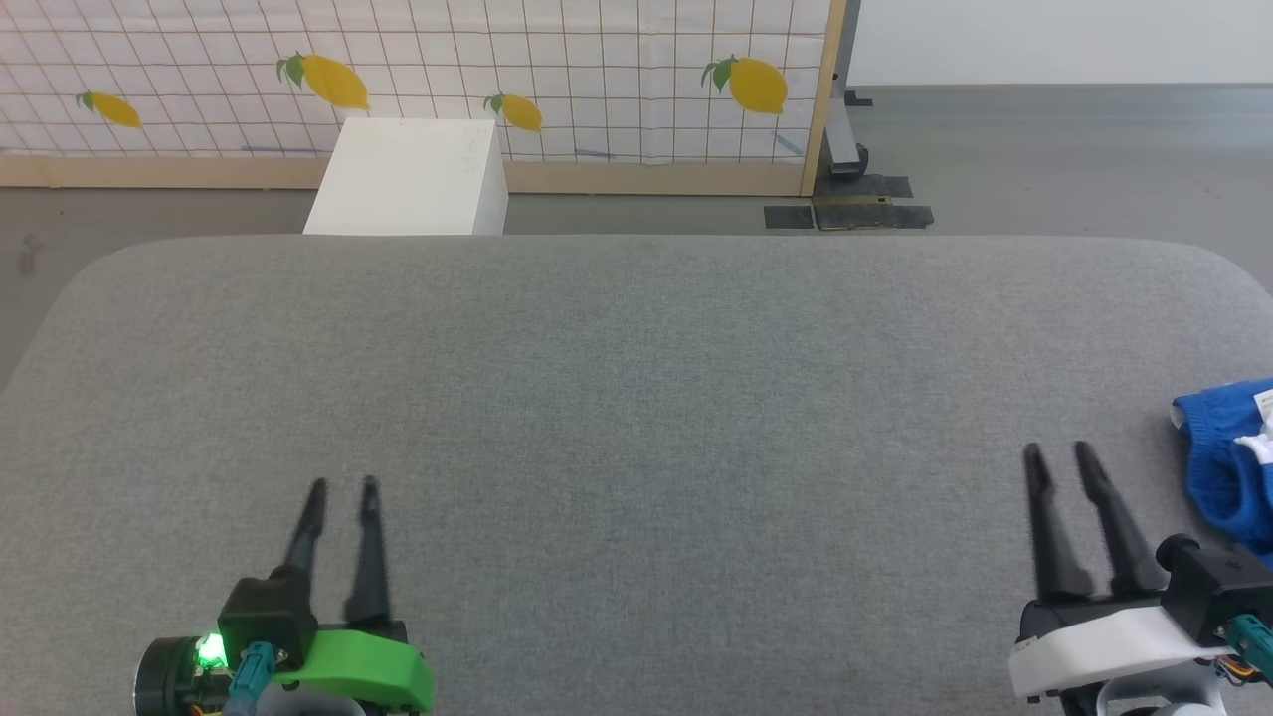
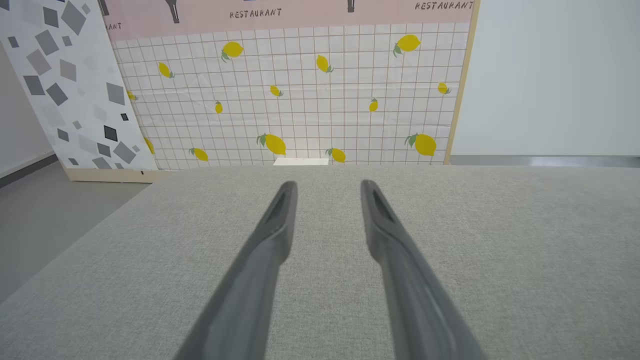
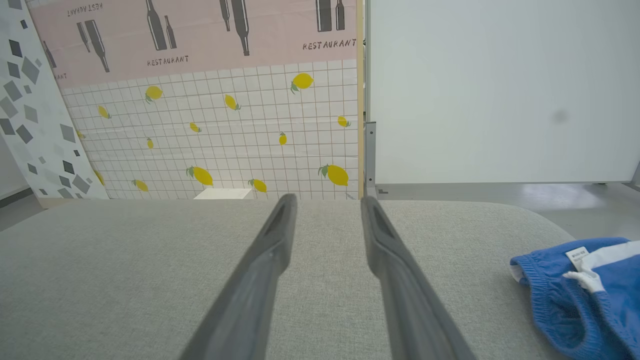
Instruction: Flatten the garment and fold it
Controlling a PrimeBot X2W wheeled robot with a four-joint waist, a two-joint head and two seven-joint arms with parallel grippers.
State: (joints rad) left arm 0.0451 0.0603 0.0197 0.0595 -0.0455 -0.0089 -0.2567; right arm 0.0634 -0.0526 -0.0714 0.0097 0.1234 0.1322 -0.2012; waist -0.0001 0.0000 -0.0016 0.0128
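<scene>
- My left claw [image 1: 344,484] hovers well above the near left part of the grey worktop [image 1: 636,398]. Its two dark fingers are parted with a clear gap, and nothing is between them.
- In my left wrist view, the same claw [image 2: 329,184] points across bare grey cloth towards the lemon-patterned panel [image 2: 300,100].
- My right claw [image 1: 1057,449] sits at the near right of the worktop. Its fingers are parted about as far as the left ones, and it holds nothing.
- The garment [image 1: 1228,477], bright blue, lies crumpled on the worktop at its far right, just to the right of my right claw. My fingers are not touching it.
- The head view's edge cuts off part of the garment.
- From my right wrist, the garment [image 3: 575,300] shows a gathered waistband turned towards me, white trim and a small white label [image 3: 579,256].
- A white box [image 1: 413,179] stands on the floor beyond the worktop's far edge, in front of the panel.
</scene>
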